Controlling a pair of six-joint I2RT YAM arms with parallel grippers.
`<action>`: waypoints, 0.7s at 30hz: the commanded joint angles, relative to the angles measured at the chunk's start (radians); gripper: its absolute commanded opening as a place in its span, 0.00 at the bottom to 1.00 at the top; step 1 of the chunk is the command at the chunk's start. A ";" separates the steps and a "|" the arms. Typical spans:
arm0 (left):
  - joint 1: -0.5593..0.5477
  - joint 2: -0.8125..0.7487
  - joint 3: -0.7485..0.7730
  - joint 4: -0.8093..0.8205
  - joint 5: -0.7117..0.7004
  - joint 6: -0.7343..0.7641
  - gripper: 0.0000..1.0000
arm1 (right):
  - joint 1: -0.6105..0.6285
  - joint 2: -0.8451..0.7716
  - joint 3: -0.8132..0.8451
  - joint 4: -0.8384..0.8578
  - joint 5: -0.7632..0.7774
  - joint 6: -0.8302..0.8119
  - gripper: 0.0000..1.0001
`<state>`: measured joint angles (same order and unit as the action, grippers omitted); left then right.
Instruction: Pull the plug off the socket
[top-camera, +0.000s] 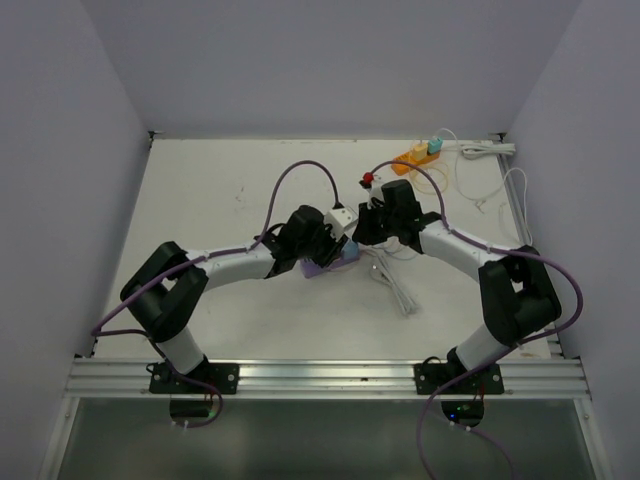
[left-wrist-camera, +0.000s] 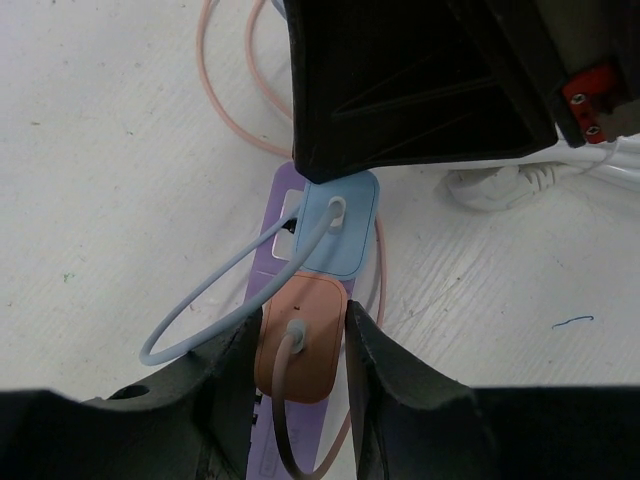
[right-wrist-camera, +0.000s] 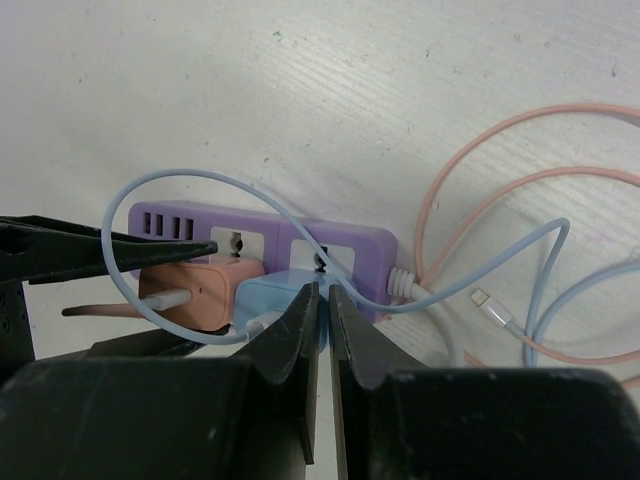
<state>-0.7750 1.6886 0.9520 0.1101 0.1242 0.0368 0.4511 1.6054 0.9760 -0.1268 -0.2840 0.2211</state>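
On the left, the left gripper (left-wrist-camera: 303, 326) is clenched on the orange plug (left-wrist-camera: 300, 345), one finger pressed against each of its sides. That plug sits on the purple power strip (right-wrist-camera: 335, 236), which lies flat on the white table (top-camera: 220, 200) near its middle, between the two arms. From these angles I cannot tell whether the orange plug's pins are fully seated in the socket. Just beside it on the same strip is the blue plug (right-wrist-camera: 272, 297), with a pale blue cable (right-wrist-camera: 180, 180) arching up out of it and looping over the strip. The right gripper (right-wrist-camera: 323, 296) has its tips at the blue plug, fingers pressed almost together with only a thin slit between them; nothing visible is caught in that slit. To the right of the strip, a pink cable (right-wrist-camera: 500, 150) lies in loose curves on the table. At the far right corner lie an orange power strip (top-camera: 416, 157) and a bundled white cable, well apart from both grippers.
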 joint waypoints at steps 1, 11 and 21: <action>-0.007 -0.064 0.061 0.157 0.023 -0.025 0.00 | 0.014 0.054 -0.037 -0.148 0.088 -0.045 0.10; -0.009 -0.153 0.005 0.166 0.009 -0.028 0.00 | 0.015 0.048 -0.042 -0.145 0.098 -0.040 0.09; -0.009 -0.263 -0.042 -0.009 0.074 -0.129 0.00 | 0.014 0.031 -0.025 -0.152 0.098 -0.022 0.12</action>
<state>-0.7803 1.4982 0.9344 0.1284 0.1604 -0.0364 0.4599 1.6032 0.9764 -0.1215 -0.2516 0.2203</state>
